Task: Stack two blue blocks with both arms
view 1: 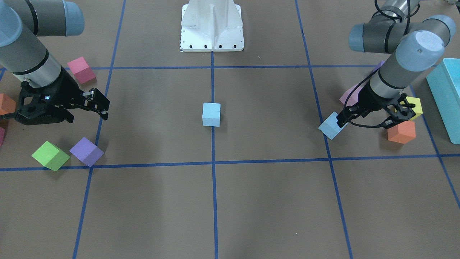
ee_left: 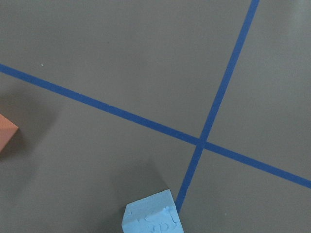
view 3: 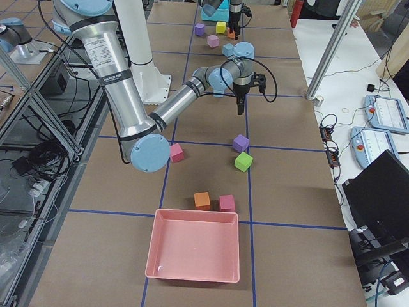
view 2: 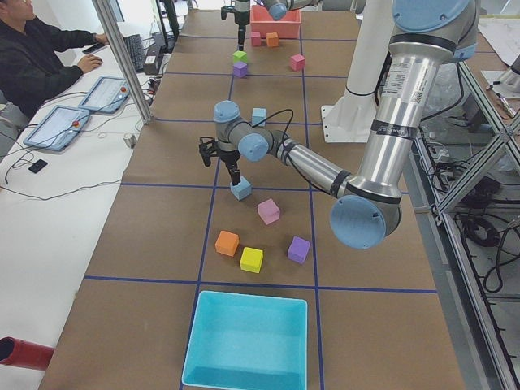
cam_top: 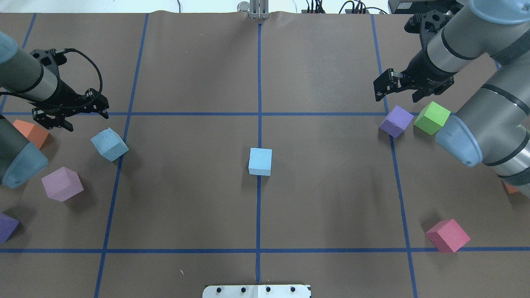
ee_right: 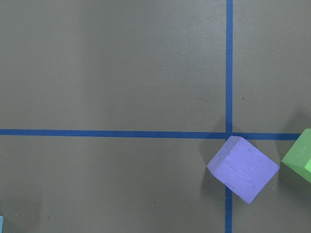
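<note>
Overhead exterior: on the bench (cam_top: 186, 207), left fingers (cam_top: 99, 104) and right fingers (cam_top: 382, 85) were seen spread, empty. One blue block (cam_top: 260, 161) was centred, the other blue block (cam_top: 109, 143) at nine o'clock. Light, soft foam was judged, best pinched across flat faces.

You have two pale sky-blue foam cubes, well apart, each resting flat and unstacked on the surface (cam_top: 186, 198). The first blue block (cam_top: 260, 161) sits square over the centre tape line (cam_top: 259, 82). The second blue block (cam_top: 109, 143) lies toward the robot's left, turned askew, at the edge of a side tape line (cam_top: 138, 62).
</note>
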Tool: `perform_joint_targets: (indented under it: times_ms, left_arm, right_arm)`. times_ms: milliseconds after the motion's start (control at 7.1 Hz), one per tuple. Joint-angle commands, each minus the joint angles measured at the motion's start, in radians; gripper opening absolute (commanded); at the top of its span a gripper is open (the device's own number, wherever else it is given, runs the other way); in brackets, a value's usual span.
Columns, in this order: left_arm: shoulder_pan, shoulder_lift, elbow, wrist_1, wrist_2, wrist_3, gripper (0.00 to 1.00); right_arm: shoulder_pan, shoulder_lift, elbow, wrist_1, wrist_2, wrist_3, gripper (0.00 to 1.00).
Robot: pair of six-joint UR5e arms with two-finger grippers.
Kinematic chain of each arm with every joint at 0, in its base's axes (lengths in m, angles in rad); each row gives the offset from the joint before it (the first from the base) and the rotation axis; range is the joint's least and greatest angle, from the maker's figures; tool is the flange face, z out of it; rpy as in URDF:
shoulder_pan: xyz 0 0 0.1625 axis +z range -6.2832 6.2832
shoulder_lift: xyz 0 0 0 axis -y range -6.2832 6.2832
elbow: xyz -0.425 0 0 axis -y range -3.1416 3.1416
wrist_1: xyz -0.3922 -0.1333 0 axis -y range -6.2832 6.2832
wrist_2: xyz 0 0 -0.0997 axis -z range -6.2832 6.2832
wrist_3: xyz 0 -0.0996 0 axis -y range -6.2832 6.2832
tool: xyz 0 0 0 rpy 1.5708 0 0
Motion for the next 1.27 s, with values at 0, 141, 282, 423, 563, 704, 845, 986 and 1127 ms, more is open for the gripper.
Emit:
perform_joint_targets:
  times_ms: [0,141,282,423,563,704,845,986,1127]
  left_arm:
    - [0.054,0.006,0.039,-0.063,0.045,-0.062,1.0]
    - [0.055,0.005,0.043,-0.064,0.044,-0.062,1.0]
    - [0.055,0.0,0.065,-0.064,0.044,-0.064,1.0]
    - [0.055,-0.011,0.07,-0.064,0.044,-0.065,1.0]
    - [0.055,-0.027,0.076,-0.064,0.044,-0.073,1.0]
    - [0.055,-0.029,0.079,-0.064,0.042,-0.074,1.0]
    - [0.056,-0.029,0.08,-0.064,0.044,-0.076,1.0]
    - [0.056,-0.029,0.086,-0.062,0.042,-0.077,1.0]
    - [0.056,-0.028,0.091,-0.062,0.042,-0.1,1.0]
  right_arm:
    - [0.0,-0.001,0.0,0.0,-0.002,-0.002,1.0]
    - [0.0,-0.001,0.0,0.0,-0.006,-0.002,1.0]
    - [0.0,-0.001,0.0,0.0,-0.008,-0.002,1.0]
    - [-0.001,-0.001,0.002,0.002,-0.011,-0.002,1.0]
    - [-0.002,-0.001,0.002,0.002,-0.012,-0.002,1.0]
    - [0.0,-0.001,0.0,0.002,-0.012,-0.002,1.0]
    - [0.0,-0.003,0.0,0.003,-0.012,-0.002,1.0]
    - [0.0,-0.001,0.0,0.002,-0.012,-0.002,1.0]
    - [0.0,-0.001,0.0,0.003,-0.014,-0.002,1.0]
